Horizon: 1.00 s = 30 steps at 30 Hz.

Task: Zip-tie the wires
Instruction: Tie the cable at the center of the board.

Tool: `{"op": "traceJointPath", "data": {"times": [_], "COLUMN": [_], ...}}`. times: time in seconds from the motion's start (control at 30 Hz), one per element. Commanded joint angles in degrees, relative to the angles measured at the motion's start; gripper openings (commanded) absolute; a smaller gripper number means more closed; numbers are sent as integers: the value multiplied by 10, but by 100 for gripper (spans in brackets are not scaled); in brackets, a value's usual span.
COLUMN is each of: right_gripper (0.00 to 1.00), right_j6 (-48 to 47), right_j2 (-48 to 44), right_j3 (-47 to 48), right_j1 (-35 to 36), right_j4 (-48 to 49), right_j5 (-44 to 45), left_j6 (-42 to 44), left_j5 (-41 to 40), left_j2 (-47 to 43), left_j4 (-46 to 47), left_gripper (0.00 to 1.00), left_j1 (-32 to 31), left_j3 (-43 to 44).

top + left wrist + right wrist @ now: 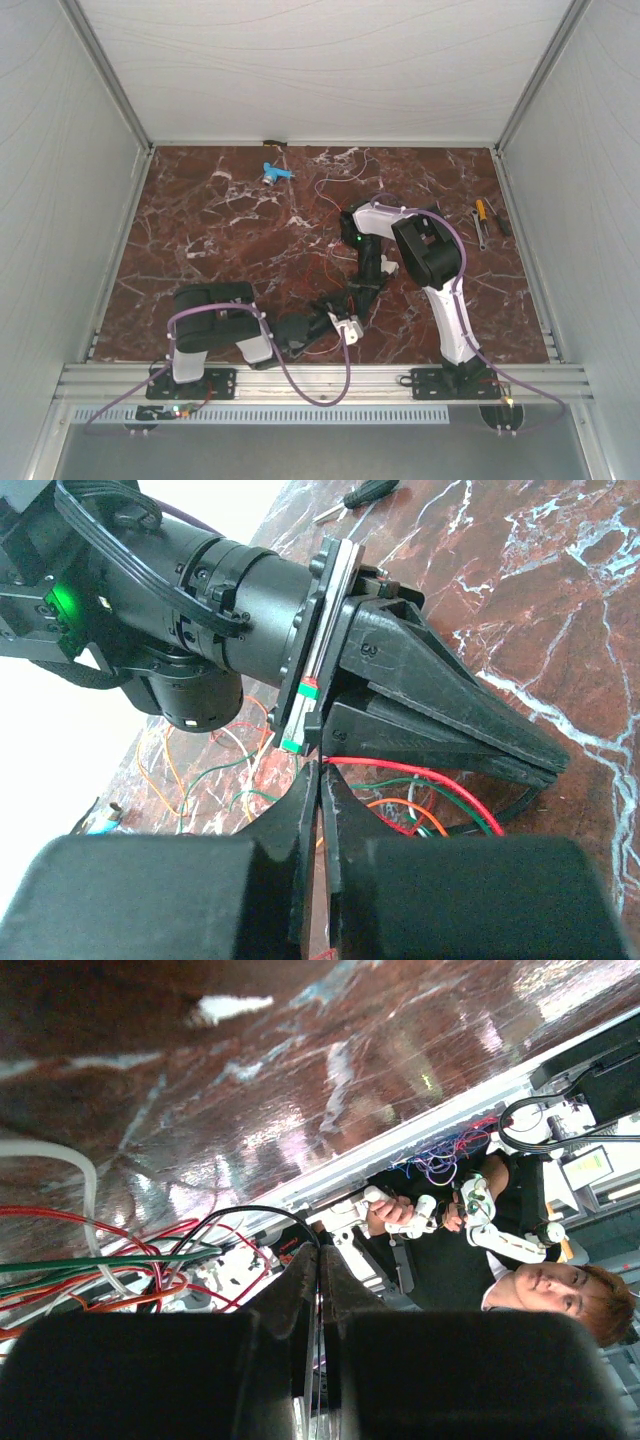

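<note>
Red wires (380, 763) | left end effector (318, 770) closed | right end effector (318, 1256) closed | grip unclear

The wires (100, 1263) run off the left edge and vanish behind the right hand (318, 1257).

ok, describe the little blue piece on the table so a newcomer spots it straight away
Take the dark red marble table in the top view and follow its far edge to just left of centre. A small blue-and-white plastic piece lies there. It is the only blue thing on the surface; the thin wires curl to its right.
</note>
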Motion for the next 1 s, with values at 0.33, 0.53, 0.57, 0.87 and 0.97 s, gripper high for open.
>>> {"op": "traceJointPath", "data": {"times": [0.33, 0.53, 0.57, 0.87, 0.97], "right_gripper": [0, 0, 0, 0, 0], "right_j6": [-37, -43, -41, -40, -23], "right_j2": [30, 40, 40, 39, 27], "right_j3": [14, 53, 58, 60, 56], "right_j1": [-1, -7, -7, -8, -8], "right_j4": [34, 9, 6, 5, 5], "right_j5": [-20, -9, -6, -7, 11], "left_j6": [0, -5, -8, 4, 2], "left_j5": [29, 39, 40, 37, 35], "left_j2": [-2, -11, -14, -13, -12], "left_j4": [153, 154, 153, 154, 154], "left_gripper": [0, 0, 0, 0, 0], "left_j1": [13, 13, 13, 14, 18], "left_j3": [-4, -8, -9, -5, -5]}}
